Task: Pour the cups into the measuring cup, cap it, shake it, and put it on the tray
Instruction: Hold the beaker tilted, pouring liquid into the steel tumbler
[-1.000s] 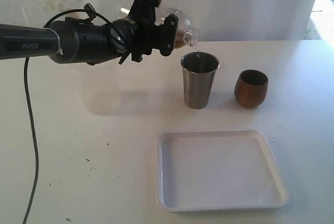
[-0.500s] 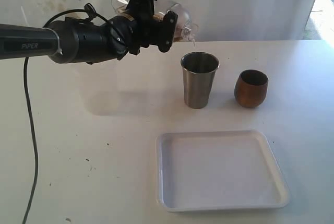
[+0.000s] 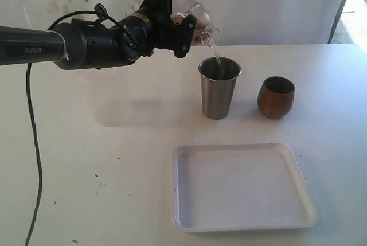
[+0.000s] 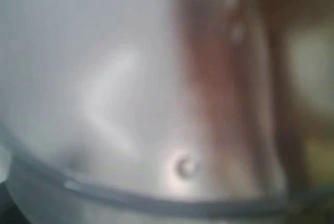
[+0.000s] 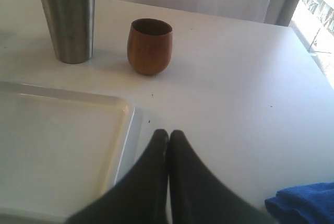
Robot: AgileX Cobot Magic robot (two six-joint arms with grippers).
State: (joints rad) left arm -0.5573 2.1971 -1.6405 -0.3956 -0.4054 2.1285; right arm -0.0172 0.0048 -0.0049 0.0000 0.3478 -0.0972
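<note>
My left gripper (image 3: 167, 23) is shut on a clear bottle with a narrow neck, held tilted on its side above the table. A thin stream of liquid (image 3: 217, 61) falls from its open neck into the steel tumbler (image 3: 218, 87). In the left wrist view only the bottle's blurred clear wall (image 4: 130, 104) shows. The brown wooden cup (image 3: 276, 97) stands to the right of the tumbler. The white tray (image 3: 246, 227) lies in front of both cups with nothing in it. My right gripper (image 5: 168, 132) is shut and holds nothing, low beside the tray's corner (image 5: 124, 110); the exterior view does not show it.
A blue cloth (image 5: 302, 203) lies on the table near my right gripper. A black cable (image 3: 33, 143) hangs from the left arm along the table's left side. A white wall stands behind the table.
The bottle was tipped back with no flow half a second ago. It is now tilted down again and a stream runs into the steel tumbler. The right gripper has not moved.
</note>
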